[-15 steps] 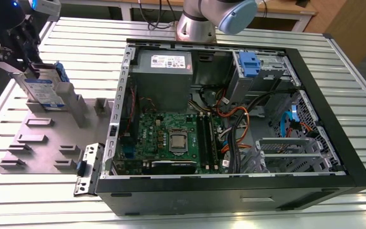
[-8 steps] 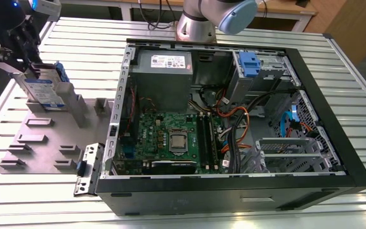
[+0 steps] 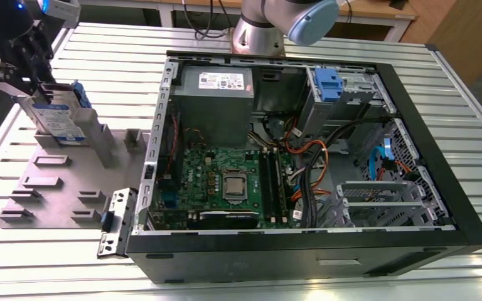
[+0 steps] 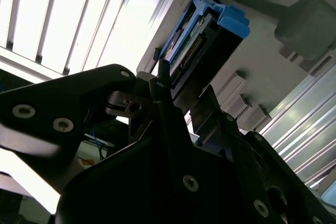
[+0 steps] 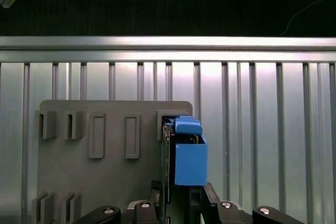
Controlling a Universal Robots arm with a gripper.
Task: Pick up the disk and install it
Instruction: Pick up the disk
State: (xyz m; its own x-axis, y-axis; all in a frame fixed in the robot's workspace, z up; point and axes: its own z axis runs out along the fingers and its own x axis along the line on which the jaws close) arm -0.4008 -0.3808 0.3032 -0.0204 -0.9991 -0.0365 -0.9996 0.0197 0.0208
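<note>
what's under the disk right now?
The grey fixture plate on the slatted table. The disk stands on edge between the plate's upright posts. Its seat under the lower edge is covered by the disk and posts.

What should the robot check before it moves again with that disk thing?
1. Gripper right at the disk: ok.
2. Disk standing upright in the grey holder: ok.
3. Firm hold on the disk: cannot tell.
4. Computer case open, insides showing: ok.
5. Spot for the disk free: cannot tell; loose cables lie beside the blue clip.
</note>
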